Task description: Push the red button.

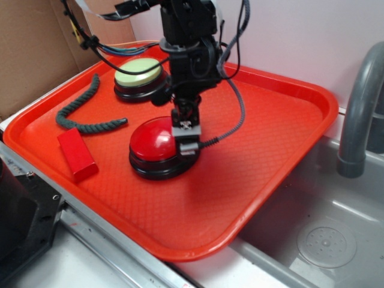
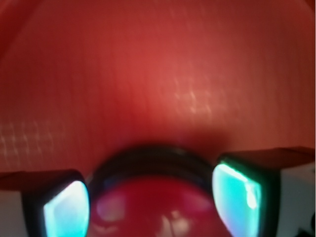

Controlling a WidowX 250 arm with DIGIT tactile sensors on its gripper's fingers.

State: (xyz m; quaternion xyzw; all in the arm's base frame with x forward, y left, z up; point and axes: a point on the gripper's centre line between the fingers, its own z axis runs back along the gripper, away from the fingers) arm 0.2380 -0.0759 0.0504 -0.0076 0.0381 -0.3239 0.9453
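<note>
Hand pressing down at the red button

The hand [image 1: 187,137] is sitting on the right side of the red button [image 1: 153,141], its fingers [image 2: 66,210] standing spread over the dome. The button is resting mid-tray [image 1: 264,150], with a pale green button [image 1: 138,74], rope [image 1: 84,111] and red block [image 1: 77,154] lying around it.

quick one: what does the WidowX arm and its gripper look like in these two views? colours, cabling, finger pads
Black arm, boxy black segments. A bundle of black cables, some with blue wires, loops off to the left; one grey braided cable curves down the right side to the gripper. The gripper has a small grey-and-white block at its lower end. In the wrist view, the finger pads are black-framed and look glossy cyan-green.
</note>
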